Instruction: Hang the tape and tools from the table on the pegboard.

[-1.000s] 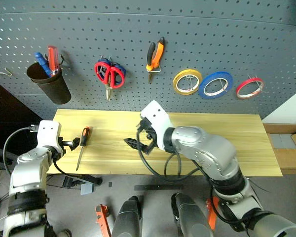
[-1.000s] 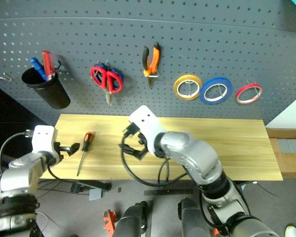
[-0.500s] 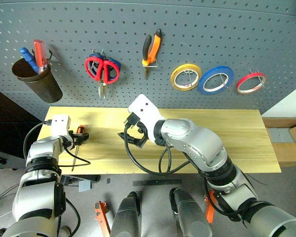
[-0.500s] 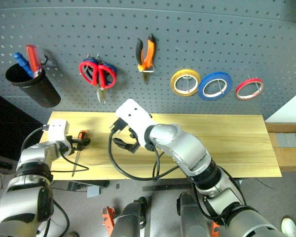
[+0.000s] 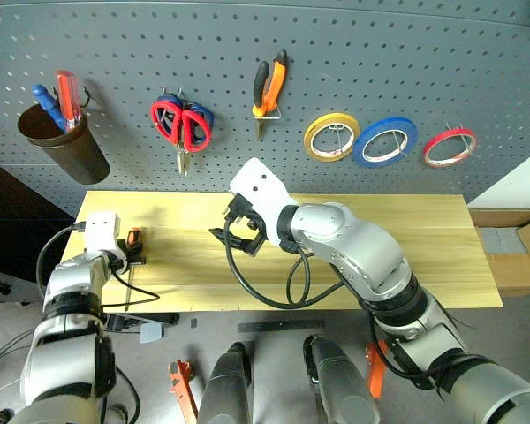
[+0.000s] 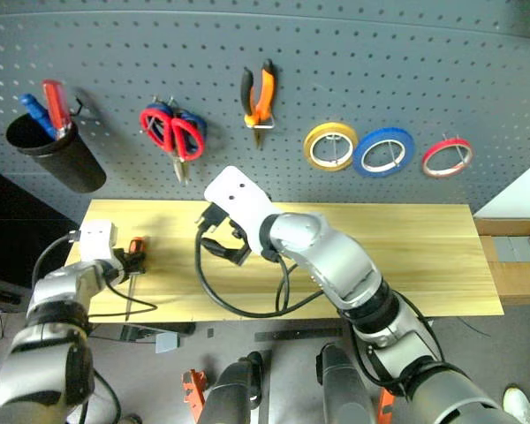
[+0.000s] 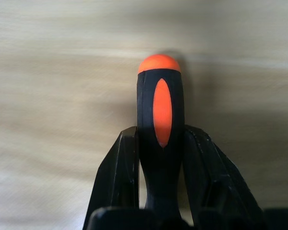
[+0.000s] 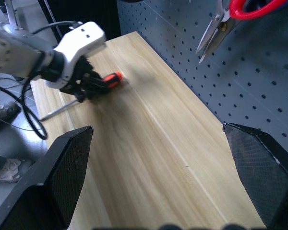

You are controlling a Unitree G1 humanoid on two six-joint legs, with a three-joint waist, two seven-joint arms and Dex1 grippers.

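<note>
Currently: L gripper [image 7: 161, 143] fingers clamp slim orange-and-black-handled screwdriver [image 5: 132, 250] lying on light-yellow wooden table [image 5: 424, 256]. R gripper [image 5: 238, 237] fingers wide, empty. Next: lift, carry to grey-blue perforated pegboard [image 5: 380, 53].

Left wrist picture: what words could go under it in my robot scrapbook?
The left hand closes its black fingers on the orange-and-black screwdriver lying on the wooden table.

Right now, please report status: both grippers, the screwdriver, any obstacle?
Left gripper shut on screwdriver handle, shaft on table. Right gripper open, empty, above table. No obstacle visible toward pegboard.
</note>
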